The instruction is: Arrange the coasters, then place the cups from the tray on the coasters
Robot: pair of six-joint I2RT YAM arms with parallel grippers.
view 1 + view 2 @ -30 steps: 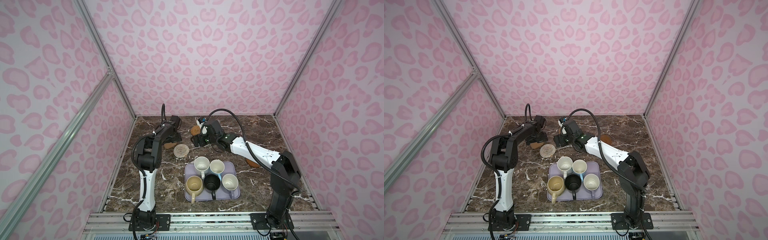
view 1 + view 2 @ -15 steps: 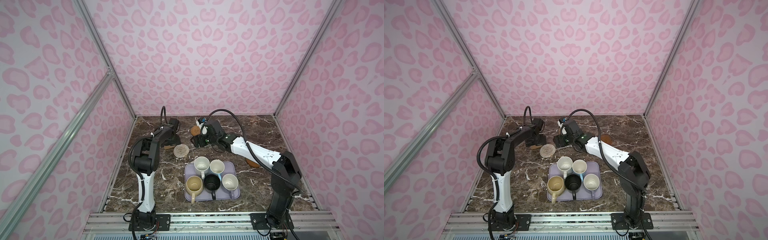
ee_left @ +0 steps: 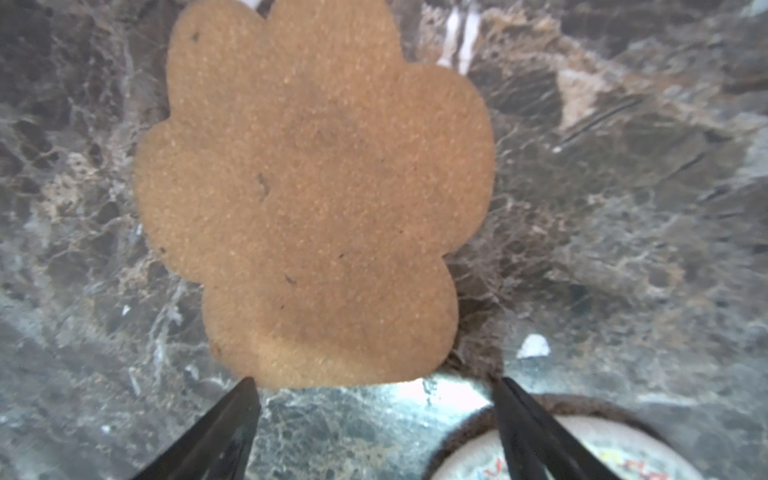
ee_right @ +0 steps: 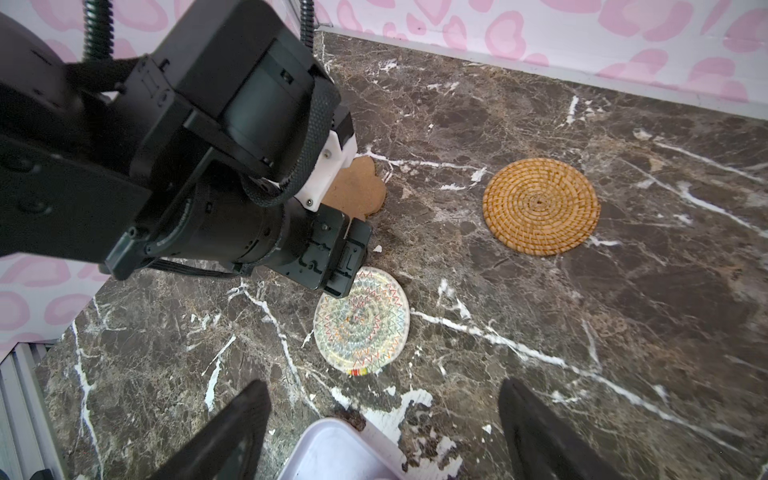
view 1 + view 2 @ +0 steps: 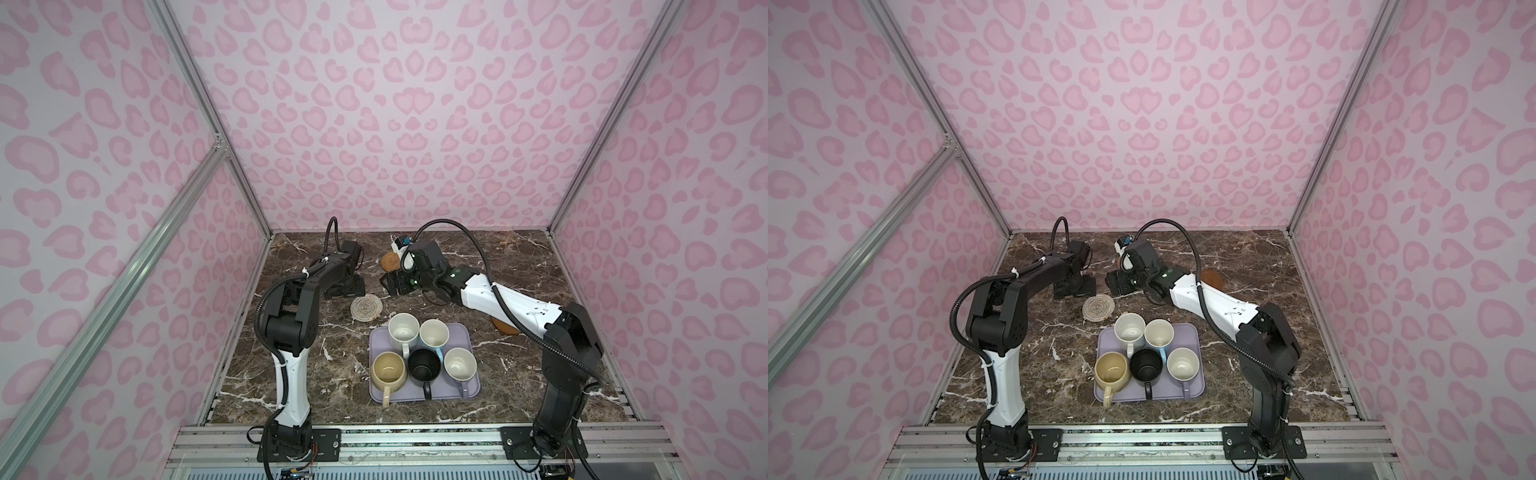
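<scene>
Hovering claws, both spread, over the far coasters

Nearest me, the left claw (image 3: 374, 395) hangs low with its fingers spread and nothing between them. The tan flower coaster (image 3: 316, 199) lies flat on the marble table (image 5: 332, 374) just past the tips, and the whitish woven coaster (image 4: 361, 320) sits near one finger. The right claw (image 4: 384, 386) is spread too and empty, above bare marble between that whitish coaster and a corner of the tray (image 5: 467, 338). From its side the left wrist (image 4: 232, 166) covers most of the flower coaster. The rattan coaster (image 4: 540, 205) lies apart, toward the back wall (image 4: 540, 37). A wooden disc (image 5: 505, 328) peeks from under the right arm (image 5: 498, 299); in a top view a second wooden disc (image 5: 1212, 277) shows behind that arm. All five cups stand on the tray: white mug (image 5: 403, 330), blue mug (image 5: 434, 332), cream mug (image 5: 388, 370), black mug (image 5: 424, 365), lavender mug (image 5: 460, 363).
</scene>
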